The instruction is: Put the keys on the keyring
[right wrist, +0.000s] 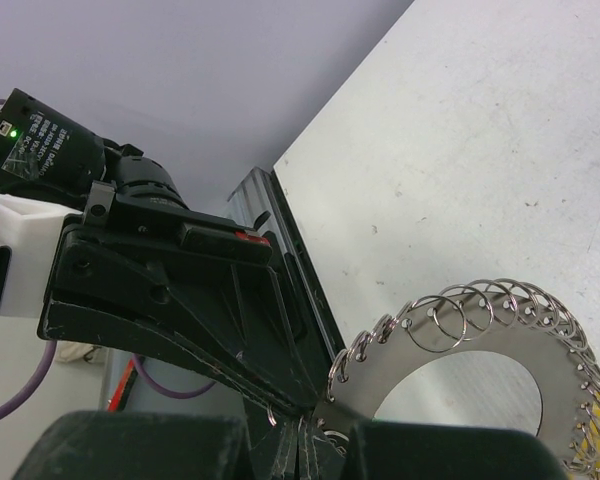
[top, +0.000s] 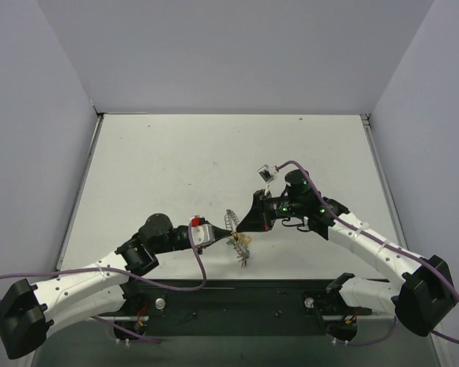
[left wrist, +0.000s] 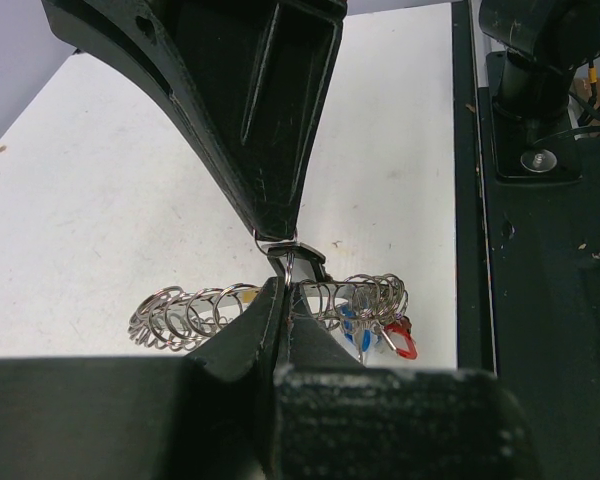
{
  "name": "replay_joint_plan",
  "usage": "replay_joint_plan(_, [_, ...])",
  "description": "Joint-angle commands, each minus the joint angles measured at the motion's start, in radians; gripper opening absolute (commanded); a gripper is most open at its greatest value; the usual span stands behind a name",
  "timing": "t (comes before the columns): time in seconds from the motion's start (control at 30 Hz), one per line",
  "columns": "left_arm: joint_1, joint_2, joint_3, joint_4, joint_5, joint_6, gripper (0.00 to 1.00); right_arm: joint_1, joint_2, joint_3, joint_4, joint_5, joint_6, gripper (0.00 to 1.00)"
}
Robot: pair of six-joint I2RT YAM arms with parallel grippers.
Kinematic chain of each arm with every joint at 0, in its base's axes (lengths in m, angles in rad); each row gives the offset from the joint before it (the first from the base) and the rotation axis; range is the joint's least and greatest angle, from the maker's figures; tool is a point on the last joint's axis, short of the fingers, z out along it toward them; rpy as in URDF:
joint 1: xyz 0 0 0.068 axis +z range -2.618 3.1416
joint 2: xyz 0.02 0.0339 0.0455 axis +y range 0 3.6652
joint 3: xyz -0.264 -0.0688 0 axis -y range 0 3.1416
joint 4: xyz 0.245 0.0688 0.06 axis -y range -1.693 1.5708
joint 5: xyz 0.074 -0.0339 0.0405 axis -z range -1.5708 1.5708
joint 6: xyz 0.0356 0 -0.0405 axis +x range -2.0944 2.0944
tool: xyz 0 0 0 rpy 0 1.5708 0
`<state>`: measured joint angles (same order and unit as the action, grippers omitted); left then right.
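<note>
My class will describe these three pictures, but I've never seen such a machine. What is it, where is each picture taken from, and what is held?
Two robot arms, the left arm and the right arm, are bolted at the near edge of a white table. The wide picture comes from a camera above and behind them; the other two come from a camera on each wrist. The left gripper and right gripper are both shut, pinching a metal keyring between them. Small coloured keys hang from it.
</note>
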<state>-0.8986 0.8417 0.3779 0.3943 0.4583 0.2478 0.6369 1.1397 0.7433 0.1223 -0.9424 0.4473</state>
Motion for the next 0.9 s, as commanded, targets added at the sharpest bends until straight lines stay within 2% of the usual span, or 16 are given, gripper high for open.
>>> replay_joint_plan(0.0, [-0.008, -0.001, 0.046, 0.058, -0.046, 0.008, 0.00, 0.010, -0.008, 0.016, 0.030, -0.030, -0.004, 0.00])
replay_joint_plan(0.37, [-0.016, 0.011, 0.065, -0.008, -0.170, 0.008, 0.00, 0.017, -0.006, 0.028, 0.027, -0.019, 0.011, 0.00])
replay_joint_plan(0.87, [-0.043, 0.022, 0.078, -0.020, -0.182, 0.024, 0.00, 0.026, -0.001, 0.030, 0.051, -0.007, 0.037, 0.00])
